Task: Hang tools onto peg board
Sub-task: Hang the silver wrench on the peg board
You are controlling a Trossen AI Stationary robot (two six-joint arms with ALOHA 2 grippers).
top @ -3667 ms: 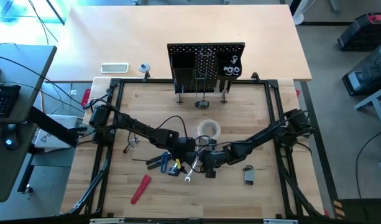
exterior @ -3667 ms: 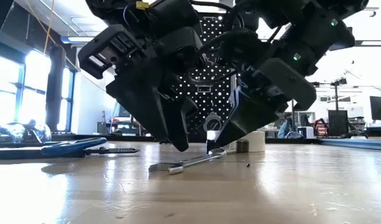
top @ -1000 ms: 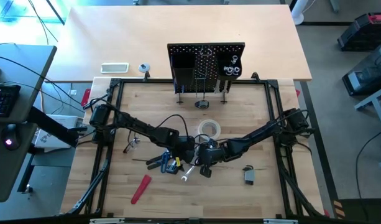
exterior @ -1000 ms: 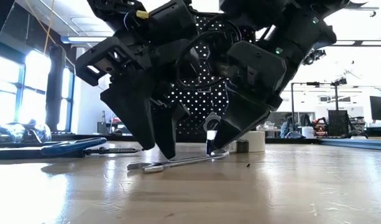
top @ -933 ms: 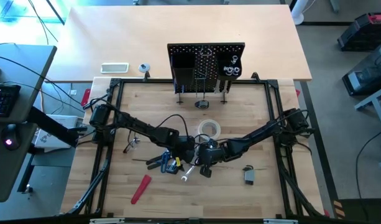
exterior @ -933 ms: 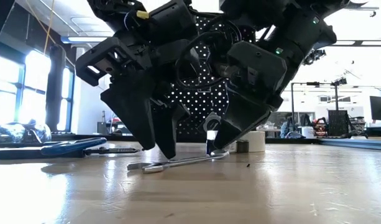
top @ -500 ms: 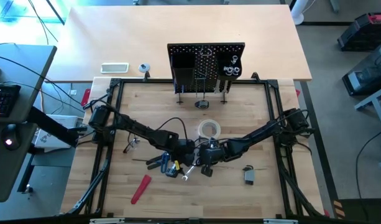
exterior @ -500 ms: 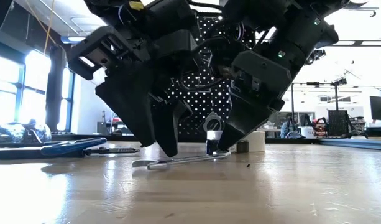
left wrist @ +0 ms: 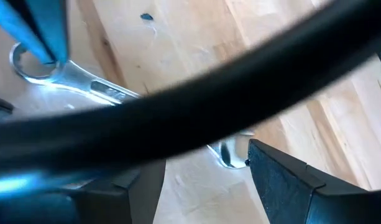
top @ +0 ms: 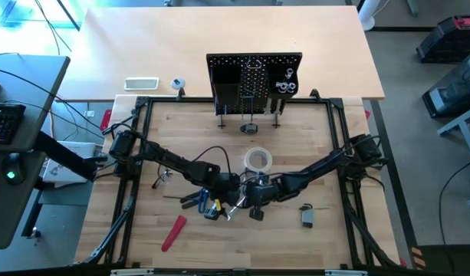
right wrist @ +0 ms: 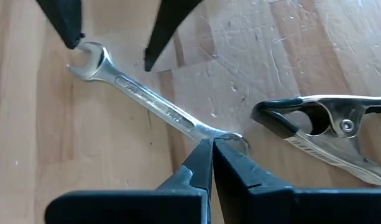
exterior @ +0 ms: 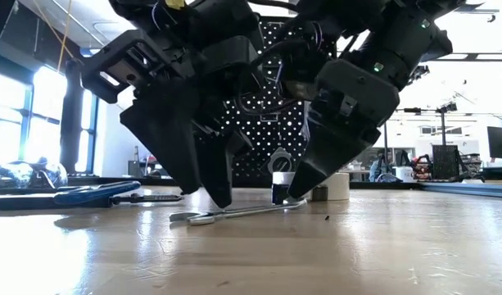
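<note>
Red-handled tool (top: 172, 232) lies far left on the tabletop (top: 296, 138), untouched; blue pliers (top: 197, 198) just right of it. Left end effector (exterior: 210, 197) is down w/ fingers spread wide, tips straddling the open end of the silver wrench (right wrist: 154, 98), nothing held yet; probably set there to steady or take that end. The wrench lies mid-tabletop, one end raised a bit off the wood in the low view. Right end effector (right wrist: 210, 146) is pinched shut at the wrench's other end; likely tilting it so the left can get under, though whether it truly grips the metal is unclear. Stamped lettering on the wrench shank, too small to read. A metal spring clamp (right wrist: 330, 127) sits beside that end. Tape roll (top: 258, 159) is behind both; peg board (top: 254, 80) stands upright at the far edge, well apart. Small dark item (top: 307, 216) right of the arms, prob. the tape measure.
</note>
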